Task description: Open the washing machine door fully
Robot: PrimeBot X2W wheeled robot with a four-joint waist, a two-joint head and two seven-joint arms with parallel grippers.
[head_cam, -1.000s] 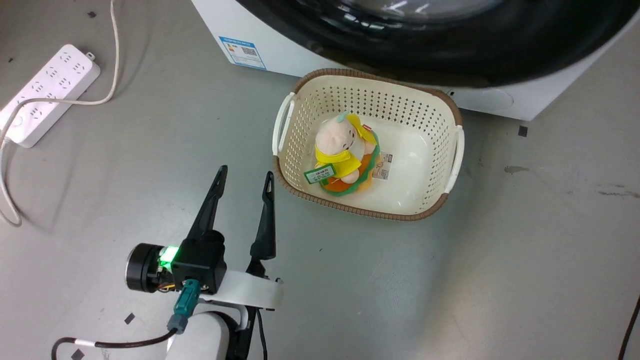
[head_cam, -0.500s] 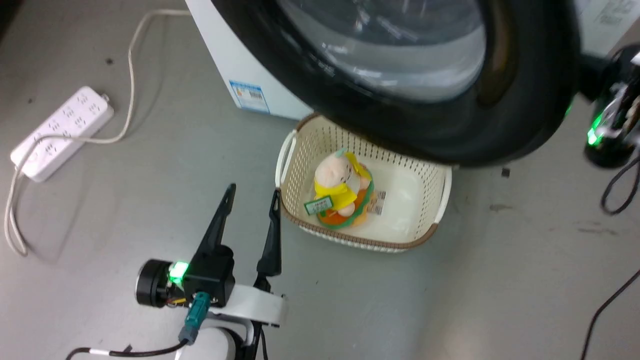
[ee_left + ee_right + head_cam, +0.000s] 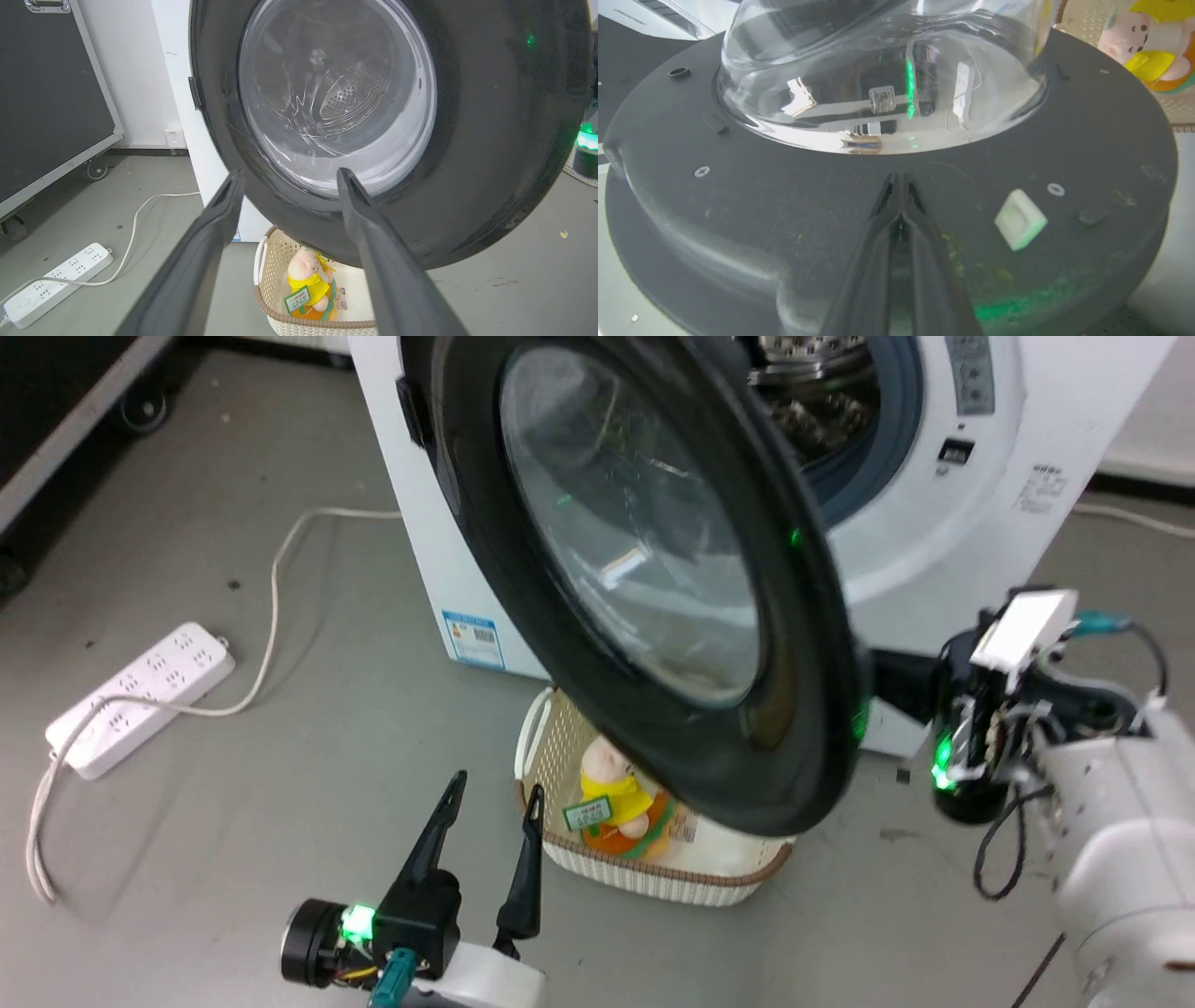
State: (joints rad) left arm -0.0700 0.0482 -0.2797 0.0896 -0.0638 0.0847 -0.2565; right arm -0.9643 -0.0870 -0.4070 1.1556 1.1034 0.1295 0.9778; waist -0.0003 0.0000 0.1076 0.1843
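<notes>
Left jaws apart, right jaws together; one door (image 3: pixel 635 551), one basket (image 3: pixel 653 887).

The washing machine (image 3: pixel 934 551) was white, with a blue label (image 3: pixel 473 639) at seven o'clock on its front. The washing machine door (image 3: pixel 812 728) had a glossy black rim round clear glass. At its six o'clock sat a cream basket (image 3: pixel 653 882), dotted with holes and trimmed brown, holding a pink plush toy (image 3: pixel 607 770) in yellow, orange and green. The power strip (image 3: pixel 140 695) was white, the floor (image 3: pixel 280 821) grey.
</notes>
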